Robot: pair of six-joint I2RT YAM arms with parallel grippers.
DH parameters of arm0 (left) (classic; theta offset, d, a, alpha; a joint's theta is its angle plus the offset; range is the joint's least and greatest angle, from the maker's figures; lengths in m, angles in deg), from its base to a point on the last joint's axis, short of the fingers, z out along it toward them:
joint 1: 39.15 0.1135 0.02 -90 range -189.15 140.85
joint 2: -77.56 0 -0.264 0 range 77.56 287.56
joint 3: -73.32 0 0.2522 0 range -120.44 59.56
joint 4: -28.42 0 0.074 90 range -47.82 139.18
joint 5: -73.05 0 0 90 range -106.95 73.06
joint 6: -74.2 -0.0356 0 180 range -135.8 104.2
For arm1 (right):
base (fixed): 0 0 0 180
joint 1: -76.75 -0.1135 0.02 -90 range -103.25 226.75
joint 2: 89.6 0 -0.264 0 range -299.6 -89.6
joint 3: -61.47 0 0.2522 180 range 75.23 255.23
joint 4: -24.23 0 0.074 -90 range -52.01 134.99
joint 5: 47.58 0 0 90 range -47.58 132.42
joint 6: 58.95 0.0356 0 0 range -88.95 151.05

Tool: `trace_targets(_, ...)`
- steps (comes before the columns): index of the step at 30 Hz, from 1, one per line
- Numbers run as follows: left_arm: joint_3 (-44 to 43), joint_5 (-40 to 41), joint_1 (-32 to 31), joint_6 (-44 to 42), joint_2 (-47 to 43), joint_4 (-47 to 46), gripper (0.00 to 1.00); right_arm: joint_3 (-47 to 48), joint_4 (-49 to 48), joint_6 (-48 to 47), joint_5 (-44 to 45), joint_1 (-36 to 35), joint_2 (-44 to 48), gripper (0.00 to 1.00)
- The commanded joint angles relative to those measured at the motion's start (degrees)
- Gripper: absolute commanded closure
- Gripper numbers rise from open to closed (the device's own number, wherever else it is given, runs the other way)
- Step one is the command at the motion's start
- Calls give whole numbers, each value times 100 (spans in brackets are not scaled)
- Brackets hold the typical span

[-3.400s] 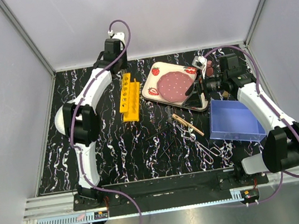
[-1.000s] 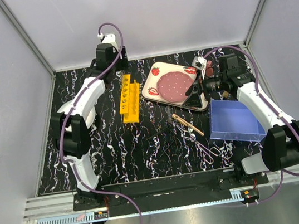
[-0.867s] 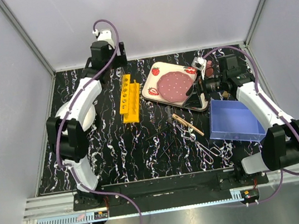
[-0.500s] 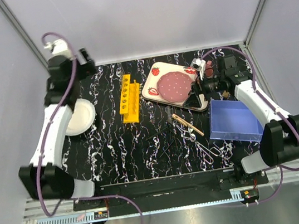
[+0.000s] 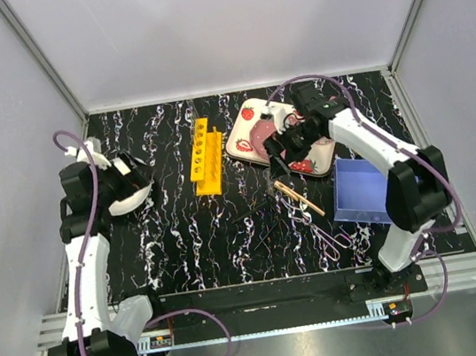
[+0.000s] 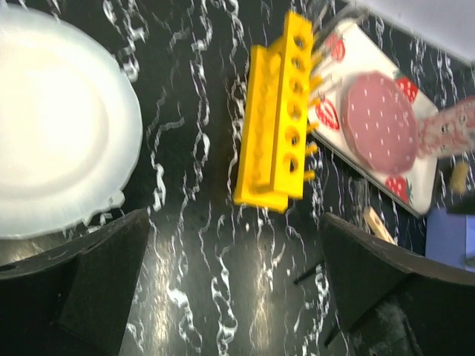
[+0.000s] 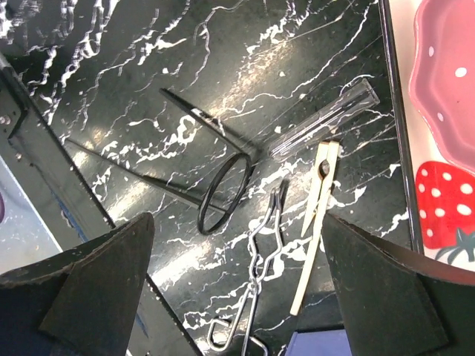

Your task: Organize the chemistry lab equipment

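Black, white-veined table [image 5: 183,231], boxed by pale walls [image 5: 224,28]. Left of yellow holed rack [image 5: 205,156]: white plate [image 5: 128,194], left hand [image 6: 237,293] splayed, empty. Right of rack: right hand [image 7: 237,282] spread, empty, over glass tube [image 7: 323,119], wooden clamp [image 5: 299,197], forceps [image 5: 322,232], black rods [image 5: 259,228].

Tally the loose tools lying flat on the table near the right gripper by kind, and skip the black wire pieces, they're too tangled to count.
Clear glass tube: 1
Tan wooden clamp: 1
Silvery forceps: 1
Total: 3
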Motion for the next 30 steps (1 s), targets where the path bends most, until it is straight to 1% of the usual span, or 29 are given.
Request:
trace_targets(1,400,-640,26,21,-503,254,1,553,268,538,863,-339,-627,0)
trace_targets(2,566,-667,26,21,-678,272,1,719,285,582,961,-374,-933,1)
trace_targets(5,760,-684,26,-49,-1012,456,1,1115,443,688,1173,-462,-1531,12)
trace_targets(6,787,-667,26,-145,-1074,561,1,1186,461,749,1252,-497,-1655,19)
trace_targets(10,866,-526,26,-243,-1303,738,1,1459,487,828,1568,-612,-2077,38)
trace_targets(13,1033,-535,26,-199,-1391,615,1,1609,488,872,1735,-638,-2324,43)
trace_targets(24,1139,-570,26,-173,-1347,492,1,2268,610,996,1753,-726,-3088,45)
trace_targets(29,1148,-544,17,-164,-1382,492,1,2426,646,996,1823,-796,-3291,51)
trace_targets(30,1148,-544,26,-164,-1365,474,1,2444,646,996,1850,-831,-3317,55)
